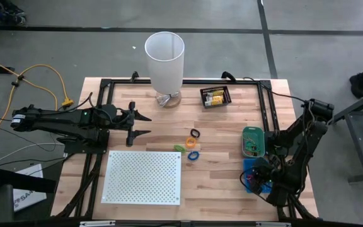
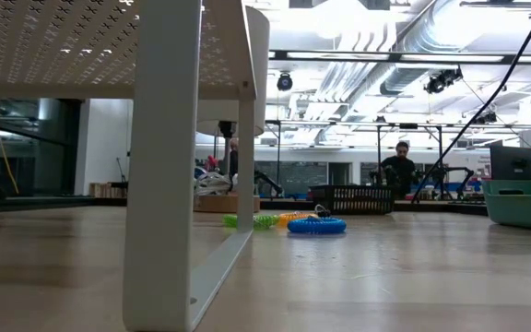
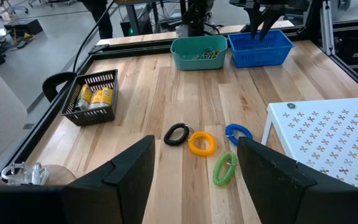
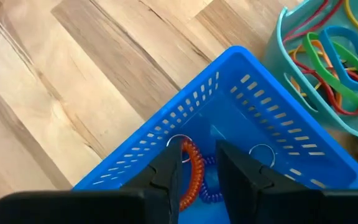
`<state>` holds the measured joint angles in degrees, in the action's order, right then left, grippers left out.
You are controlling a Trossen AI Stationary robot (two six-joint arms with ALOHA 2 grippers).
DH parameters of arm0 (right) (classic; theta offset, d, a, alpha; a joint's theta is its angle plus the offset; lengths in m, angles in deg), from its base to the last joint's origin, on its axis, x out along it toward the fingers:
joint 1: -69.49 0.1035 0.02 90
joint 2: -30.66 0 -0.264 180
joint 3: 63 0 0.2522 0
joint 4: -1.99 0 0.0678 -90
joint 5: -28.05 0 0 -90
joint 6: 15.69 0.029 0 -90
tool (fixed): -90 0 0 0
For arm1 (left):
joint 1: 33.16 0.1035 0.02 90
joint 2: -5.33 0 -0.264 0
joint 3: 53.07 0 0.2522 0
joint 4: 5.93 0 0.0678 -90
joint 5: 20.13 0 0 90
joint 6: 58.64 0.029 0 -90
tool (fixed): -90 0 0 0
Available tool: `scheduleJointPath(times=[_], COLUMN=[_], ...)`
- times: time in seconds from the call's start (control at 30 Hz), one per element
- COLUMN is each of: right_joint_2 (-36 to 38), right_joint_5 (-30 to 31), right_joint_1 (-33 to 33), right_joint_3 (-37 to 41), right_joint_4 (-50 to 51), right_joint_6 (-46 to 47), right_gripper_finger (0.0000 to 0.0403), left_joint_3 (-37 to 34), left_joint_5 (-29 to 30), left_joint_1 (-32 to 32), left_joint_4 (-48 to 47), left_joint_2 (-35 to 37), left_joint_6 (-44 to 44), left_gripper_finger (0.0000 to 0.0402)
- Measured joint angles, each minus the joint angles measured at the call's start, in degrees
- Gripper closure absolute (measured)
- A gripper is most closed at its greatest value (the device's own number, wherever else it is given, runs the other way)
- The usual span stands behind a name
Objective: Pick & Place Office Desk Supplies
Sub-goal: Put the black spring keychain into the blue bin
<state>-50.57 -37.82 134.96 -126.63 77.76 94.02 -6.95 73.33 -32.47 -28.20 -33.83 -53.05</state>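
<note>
Right hand (image 4: 197, 155) is hanging low inside the blue basket (image 4: 166, 118) at the right front part of the worktop (image 1: 219, 132). Its fingers are standing only a little apart, and they are letting go of an orange spiral loop (image 4: 194, 168). A blue spiral loop (image 4: 213, 186) is lying under it on the basket floor.

Just beside the blue basket, a teal bin (image 4: 284, 68) is holding many coloured rubber bands (image 4: 328, 56). The walls of both containers are standing close around the hand.

Left hand (image 1: 145, 125) is waiting with its fingers wide apart and holding nothing. It is staying over the left part of the worktop, between the tall white cylinder (image 1: 164, 60) and the white perforated board (image 1: 144, 176).

Four more loops are lying free in the middle of the worktop: a black loop (image 3: 176, 134), an orange loop (image 3: 202, 143), a blue loop (image 3: 238, 132) and a green loop (image 3: 224, 169). They are sitting close together, just beside the corner of the board. A black basket (image 3: 95, 114) with yellow packets (image 3: 98, 96) is standing at the far edge, near the cylinder.
</note>
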Motion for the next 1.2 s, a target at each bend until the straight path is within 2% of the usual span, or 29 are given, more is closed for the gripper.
scheduleJointPath(times=[0.23, 0.47, 0.93, 1.2], right_joint_2=[0.00, 0.00, 0.00, 0.00], right_joint_5=[3.37, 4.40, 3.51, -3.05], right_joint_1=[-0.68, -7.09, -27.11, -41.43], right_joint_3=[0.00, 0.00, 0.00, 0.00], right_joint_4=[-0.52, -5.05, -18.82, -30.57], right_joint_6=[-1.77, -12.83, -47.32, -68.85], right_gripper_finger=[0.0317, 0.0317, 0.0317, 0.0317], left_joint_3=[0.00, 0.00, 0.00, 0.00], left_joint_5=[0.00, 0.02, 0.00, 0.02], left_joint_1=[0.00, 0.00, -0.02, -0.01], left_joint_4=[0.01, -0.01, 0.01, 0.01], left_joint_2=[0.00, 0.00, 0.00, 0.00], left_joint_6=[0.00, 0.00, 0.00, 0.00], left_gripper_finger=[0.0181, 0.0181, 0.0181, 0.0181])
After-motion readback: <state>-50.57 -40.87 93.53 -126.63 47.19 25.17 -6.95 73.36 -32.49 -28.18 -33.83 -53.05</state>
